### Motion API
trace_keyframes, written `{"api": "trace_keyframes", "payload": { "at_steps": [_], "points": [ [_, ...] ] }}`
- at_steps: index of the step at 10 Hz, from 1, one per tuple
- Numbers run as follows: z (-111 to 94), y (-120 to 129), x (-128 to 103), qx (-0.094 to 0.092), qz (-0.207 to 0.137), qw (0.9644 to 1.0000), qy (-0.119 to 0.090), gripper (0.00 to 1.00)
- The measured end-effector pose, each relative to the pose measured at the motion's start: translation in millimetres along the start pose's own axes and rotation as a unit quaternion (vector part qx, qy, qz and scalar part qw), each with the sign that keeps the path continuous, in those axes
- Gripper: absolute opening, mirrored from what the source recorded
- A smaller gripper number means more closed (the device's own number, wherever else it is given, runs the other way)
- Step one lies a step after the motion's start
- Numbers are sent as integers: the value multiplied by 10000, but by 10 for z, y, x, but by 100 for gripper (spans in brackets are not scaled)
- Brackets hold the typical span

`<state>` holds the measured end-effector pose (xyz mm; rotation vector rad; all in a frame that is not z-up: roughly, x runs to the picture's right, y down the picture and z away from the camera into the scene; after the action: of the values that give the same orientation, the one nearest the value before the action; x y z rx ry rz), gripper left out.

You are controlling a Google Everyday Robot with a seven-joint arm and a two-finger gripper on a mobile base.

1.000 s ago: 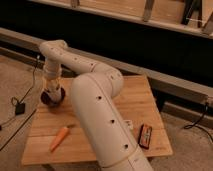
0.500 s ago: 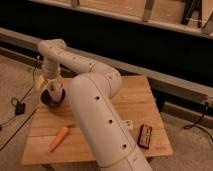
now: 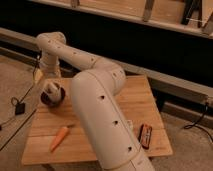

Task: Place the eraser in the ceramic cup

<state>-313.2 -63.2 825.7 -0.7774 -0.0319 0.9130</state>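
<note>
Wooden table (image 3: 140,107) on concrete floor (image 3: 15,80) — end effector (image 3: 50,90) over the ceramic cup (image 3: 53,96), its grip state unreadable.

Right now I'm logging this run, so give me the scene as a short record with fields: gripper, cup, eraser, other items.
gripper: at the table's far left edge, just beyond the ceramic cup, near; in plain view
ceramic cup: white, on a dark base, left part of the table
eraser: not visible
carrot: lying on the front left of the table
dark packet: front right, near the table's edge
</note>
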Motion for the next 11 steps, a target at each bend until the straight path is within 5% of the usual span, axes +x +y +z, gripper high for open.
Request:
{"api": "trace_keyframes", "payload": {
  "at_steps": [5,11],
  "points": [
    [-282,-304,266,768,-81,9970,99,80],
    [-465,-341,851,1038,-381,9916,677,80]
  ]
}}
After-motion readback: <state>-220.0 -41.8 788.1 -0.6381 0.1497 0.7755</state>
